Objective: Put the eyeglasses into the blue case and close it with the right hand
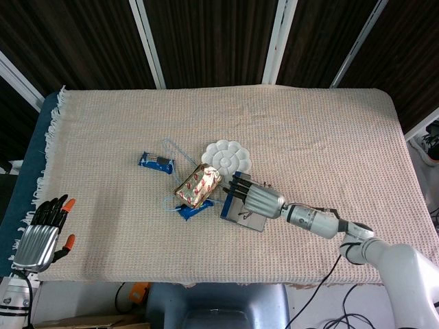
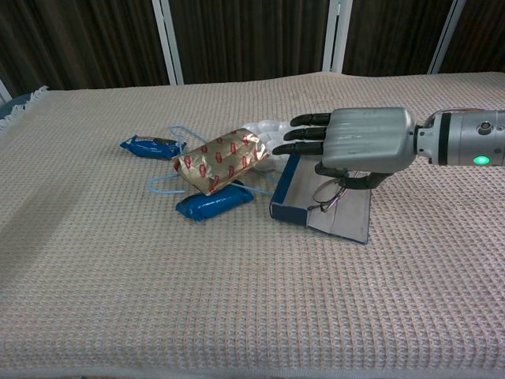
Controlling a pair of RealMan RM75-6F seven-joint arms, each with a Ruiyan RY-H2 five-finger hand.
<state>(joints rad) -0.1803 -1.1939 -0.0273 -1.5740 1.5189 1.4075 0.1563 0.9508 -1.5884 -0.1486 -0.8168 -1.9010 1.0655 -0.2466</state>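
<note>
One blue case (image 2: 289,192), one eyeglasses (image 2: 327,197), two blue packets (image 2: 213,204).

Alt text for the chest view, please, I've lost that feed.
The right hand hovers over the open blue case, with the eyeglasses held in its fingers. Left of the case sit a gold-and-red foil packet, two blue snack packets and a white flower-shaped dish on the beige woven cloth.

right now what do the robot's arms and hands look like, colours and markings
The right hand has a ribbed silver metal back and black fingers, on a silver wrist with black bands and a lit green indicator. Its arm turns white further back, with a dark cable beside it. The left hand has the same ribbed silver back and black fingers, but some tips are orange.
</note>
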